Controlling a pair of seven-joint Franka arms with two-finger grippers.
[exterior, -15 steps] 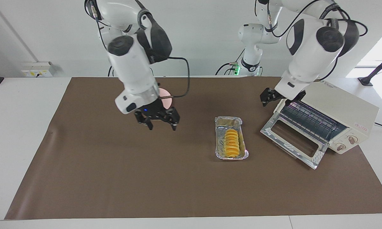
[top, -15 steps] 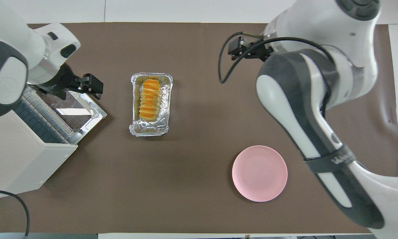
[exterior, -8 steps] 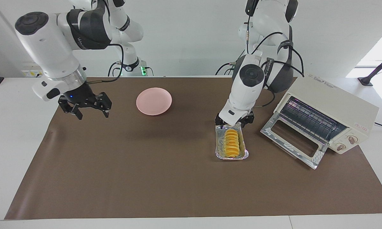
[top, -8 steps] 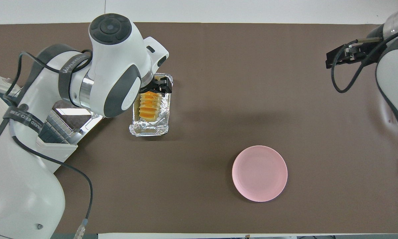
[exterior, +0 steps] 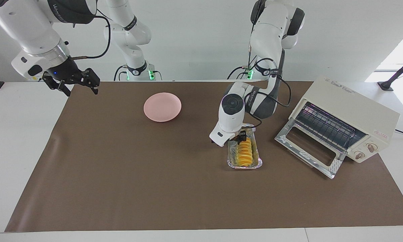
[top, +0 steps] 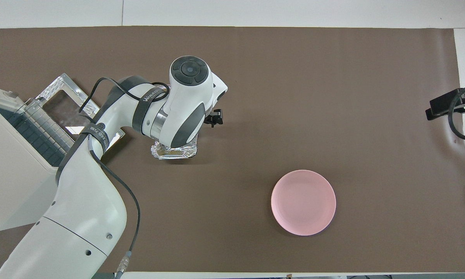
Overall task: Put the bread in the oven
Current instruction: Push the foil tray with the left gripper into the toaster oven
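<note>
The bread (exterior: 245,154), a golden ridged loaf, lies in a silver foil tray (exterior: 256,164) beside the oven. The cream-white oven (exterior: 352,116) stands at the left arm's end of the table with its glass door (exterior: 307,151) dropped open and the wire rack showing. My left gripper (exterior: 241,137) is down at the end of the bread that is nearer to the robots. In the overhead view the left arm hides the bread and most of the tray (top: 174,153); the oven (top: 11,170) shows. My right gripper (exterior: 72,82) is open and empty, raised over the table's edge at the right arm's end (top: 445,108).
A pink plate (exterior: 162,107) lies on the brown mat toward the right arm's end, nearer to the robots than the tray; it also shows in the overhead view (top: 303,202). The oven's open door reaches out toward the tray.
My left gripper has moved from the oven's door to over the tray and come down onto the bread. My right arm has swung away to its end of the table and risen.
</note>
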